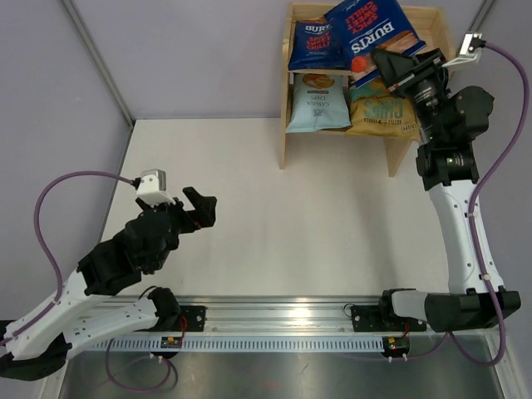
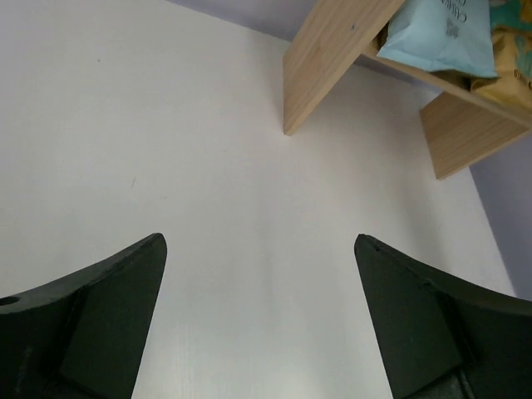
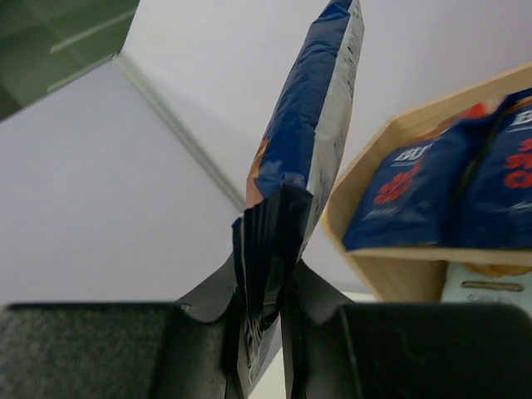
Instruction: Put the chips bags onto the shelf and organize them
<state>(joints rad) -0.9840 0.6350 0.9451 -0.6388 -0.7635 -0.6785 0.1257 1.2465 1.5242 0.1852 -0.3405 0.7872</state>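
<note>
The right fingers [image 3: 316, 303] are clamped on the crimped end of a dark blue Burts bag [image 1: 374, 29], holding it over the top tier of the wooden shelf [image 1: 285, 125], beside another Burts bag [image 1: 310, 43]. A light blue bag [image 1: 317, 101] and a yellow-gold bag [image 1: 382, 112] stand on the lower tier. The left fingers [image 2: 108, 316] are spread wide apart above the white surface [image 1: 291, 233].
</note>
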